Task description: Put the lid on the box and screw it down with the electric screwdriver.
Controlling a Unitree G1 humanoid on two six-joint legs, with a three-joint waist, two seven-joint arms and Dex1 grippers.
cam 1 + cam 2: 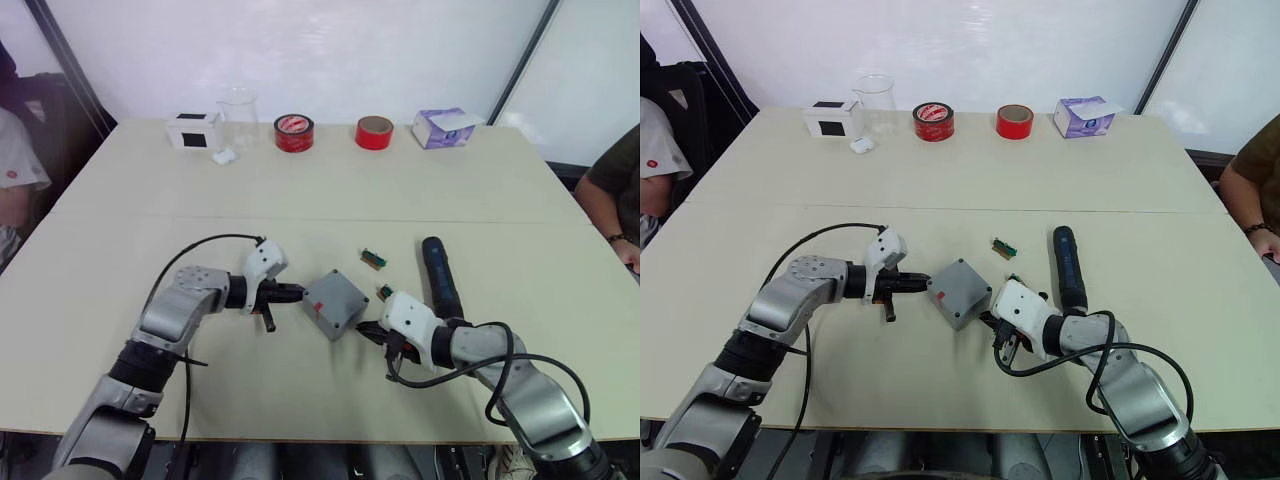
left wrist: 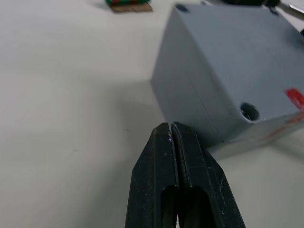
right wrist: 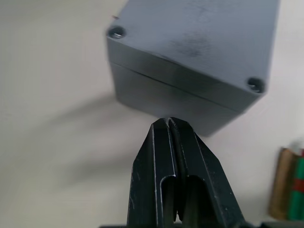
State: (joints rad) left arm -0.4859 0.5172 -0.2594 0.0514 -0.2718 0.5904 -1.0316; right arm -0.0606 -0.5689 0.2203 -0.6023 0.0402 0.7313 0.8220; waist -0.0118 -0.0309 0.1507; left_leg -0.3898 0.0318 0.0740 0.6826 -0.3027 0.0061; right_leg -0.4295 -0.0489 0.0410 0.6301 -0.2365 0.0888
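Lidded box between closed grippers

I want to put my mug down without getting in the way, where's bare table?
Free: the wide band between the back row, red tape roll to tissue box, and the box. Crowded: around the box, where left gripper, right gripper and electric screwdriver gather.

Bright, even light from the white backdrop; soft shadows under the box; wrist views blur at close range.
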